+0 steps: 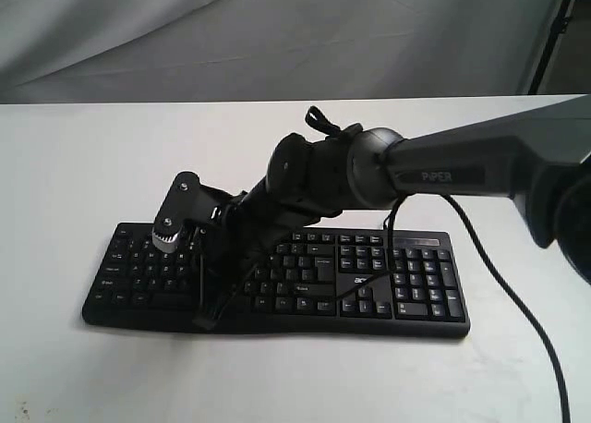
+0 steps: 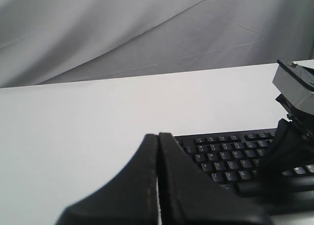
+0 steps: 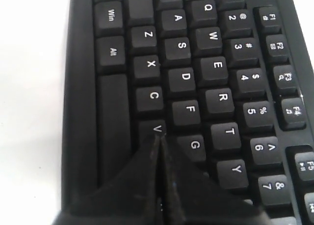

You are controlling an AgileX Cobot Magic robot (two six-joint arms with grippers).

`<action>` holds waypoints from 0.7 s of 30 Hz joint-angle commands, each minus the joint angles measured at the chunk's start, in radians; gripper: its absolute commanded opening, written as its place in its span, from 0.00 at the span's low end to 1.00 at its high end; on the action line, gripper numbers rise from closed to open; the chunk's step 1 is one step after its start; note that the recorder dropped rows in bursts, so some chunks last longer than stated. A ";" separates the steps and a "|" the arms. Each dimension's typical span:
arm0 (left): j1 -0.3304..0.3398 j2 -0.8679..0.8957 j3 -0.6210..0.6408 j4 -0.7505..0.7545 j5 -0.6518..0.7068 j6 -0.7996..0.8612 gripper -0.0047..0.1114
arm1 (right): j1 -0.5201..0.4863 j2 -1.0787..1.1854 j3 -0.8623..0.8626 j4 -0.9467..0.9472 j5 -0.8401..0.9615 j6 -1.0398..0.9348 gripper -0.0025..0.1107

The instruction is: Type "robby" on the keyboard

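The black keyboard [image 1: 406, 275] lies on the white table [image 1: 83, 164], acer logo near its numeric pad. My right arm reaches across it from the right. Its gripper [image 1: 208, 320] is shut with nothing held and points down at the left-middle keys. In the right wrist view the keyboard [image 3: 186, 77] fills most of the frame, and the shut tips [image 3: 159, 136] rest at the edge of the V key [image 3: 156, 128], beside G. The key beyond V is hidden under the fingers. My left gripper [image 2: 158, 135] is shut and empty, hanging off the left end of the keyboard [image 2: 221, 156].
A grey cloth backdrop [image 1: 277, 35] hangs behind the table. The right arm's black cable [image 1: 517, 303] trails over the table to the right of the keyboard. The right arm's wrist housing [image 2: 294, 87] shows at the edge of the left wrist view.
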 commanded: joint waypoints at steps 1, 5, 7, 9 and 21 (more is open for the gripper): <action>-0.006 -0.003 0.004 0.005 -0.005 -0.003 0.04 | -0.001 0.007 -0.002 -0.009 0.016 0.005 0.02; -0.006 -0.003 0.004 0.005 -0.005 -0.003 0.04 | -0.001 -0.006 -0.002 -0.009 0.009 0.005 0.02; -0.006 -0.003 0.004 0.005 -0.005 -0.003 0.04 | -0.001 -0.030 -0.002 -0.018 0.005 0.005 0.02; -0.006 -0.003 0.004 0.005 -0.005 -0.003 0.04 | -0.001 -0.044 -0.002 -0.020 -0.002 0.005 0.02; -0.006 -0.003 0.004 0.005 -0.005 -0.003 0.04 | -0.007 -0.049 -0.002 -0.035 -0.055 0.008 0.02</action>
